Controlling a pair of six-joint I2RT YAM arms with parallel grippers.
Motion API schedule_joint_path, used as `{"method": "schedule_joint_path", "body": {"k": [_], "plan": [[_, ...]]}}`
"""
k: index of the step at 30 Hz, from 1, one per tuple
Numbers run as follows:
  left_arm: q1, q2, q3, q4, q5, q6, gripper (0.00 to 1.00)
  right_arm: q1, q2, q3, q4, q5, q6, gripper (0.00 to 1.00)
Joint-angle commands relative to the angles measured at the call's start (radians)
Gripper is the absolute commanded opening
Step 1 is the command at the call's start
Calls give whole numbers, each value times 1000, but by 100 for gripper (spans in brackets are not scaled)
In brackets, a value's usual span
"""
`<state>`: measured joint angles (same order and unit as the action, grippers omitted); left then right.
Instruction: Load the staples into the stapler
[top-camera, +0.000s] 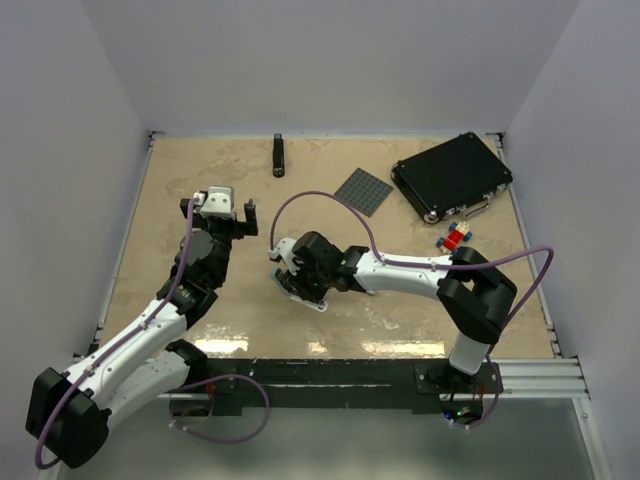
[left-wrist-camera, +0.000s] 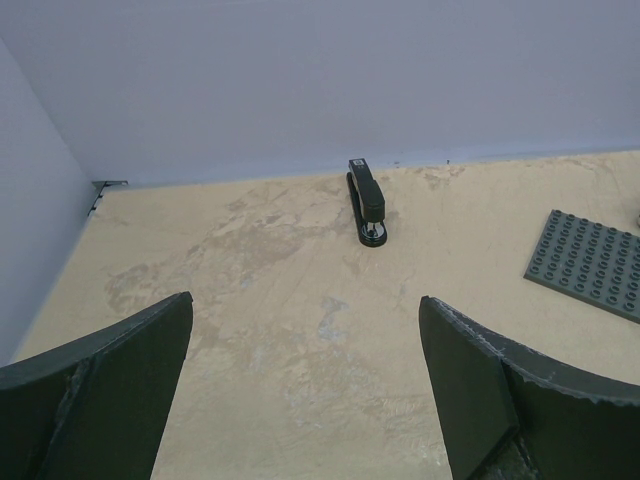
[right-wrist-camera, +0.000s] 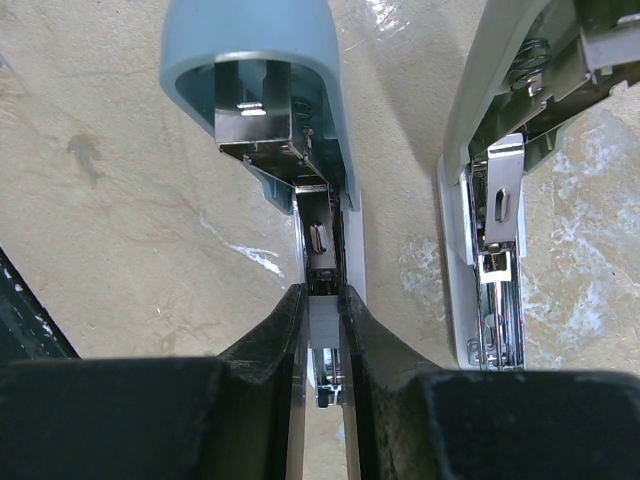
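Grey staples (right-wrist-camera: 323, 325), pinched by the right gripper (right-wrist-camera: 323, 294), sit over the open stapler (right-wrist-camera: 260, 60) stretching toward 12 o'clock; skewed, they could jam its channel. The left gripper (left-wrist-camera: 305, 300) gapes empty.

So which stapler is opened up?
The pale blue stapler at the right end effector: it is swung wide open, silvery metal showing. The slim black stapler, farther off, is shut.
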<state>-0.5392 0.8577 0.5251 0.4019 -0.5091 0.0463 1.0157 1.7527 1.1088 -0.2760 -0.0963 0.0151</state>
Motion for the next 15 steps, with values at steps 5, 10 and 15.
{"method": "schedule_joint_path", "body": {"k": [5,10,15], "plan": [[-5,-16,-10,43,3,4,100,4,-45,52,-17,27,-9,9],[-5,-14,-10,43,3,4,100,7,-50,65,-17,29,-9,9],[-5,-16,-10,44,1,4,100,4,-44,65,-22,27,-39,9]]}}
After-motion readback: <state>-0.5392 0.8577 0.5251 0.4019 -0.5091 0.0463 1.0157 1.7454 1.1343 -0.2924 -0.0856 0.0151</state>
